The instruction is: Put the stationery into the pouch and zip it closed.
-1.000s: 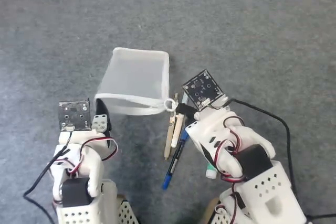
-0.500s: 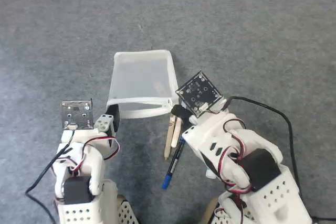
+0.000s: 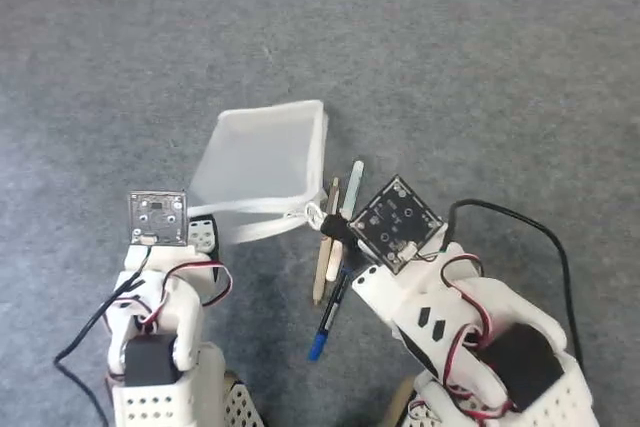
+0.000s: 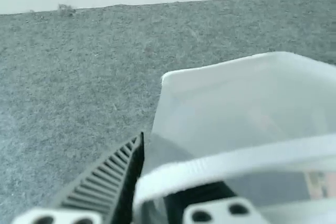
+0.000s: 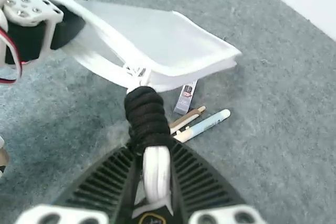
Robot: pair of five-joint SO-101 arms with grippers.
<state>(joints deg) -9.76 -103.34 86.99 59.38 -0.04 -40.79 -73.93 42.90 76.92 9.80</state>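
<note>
A white translucent pouch (image 3: 265, 152) lies at mid-table, mouth toward the arms. My left gripper (image 3: 205, 235) is shut on the left end of its zipper band (image 4: 220, 163). At the pouch's right corner, my right gripper (image 3: 338, 230) is shut on the black-wrapped zipper pull (image 5: 147, 114). Beside that corner lie a wooden pencil (image 3: 324, 252), a light blue and white pen (image 3: 352, 185) and a blue-tipped pen (image 3: 328, 315). In the right wrist view the pencil (image 5: 186, 118) and light blue pen (image 5: 205, 124) lie just past the pull.
Grey carpet (image 3: 500, 87) covers the table, bare behind and to the right of the pouch. A black cable (image 3: 540, 237) loops off the right arm. A small grey-labelled piece (image 5: 185, 98) rests against the pouch's edge.
My right gripper has drawn back toward its base with the zipper pull, uncovering the light blue end of a pen. The pouch has swung and shifted; the left gripper has moved slightly with it.
</note>
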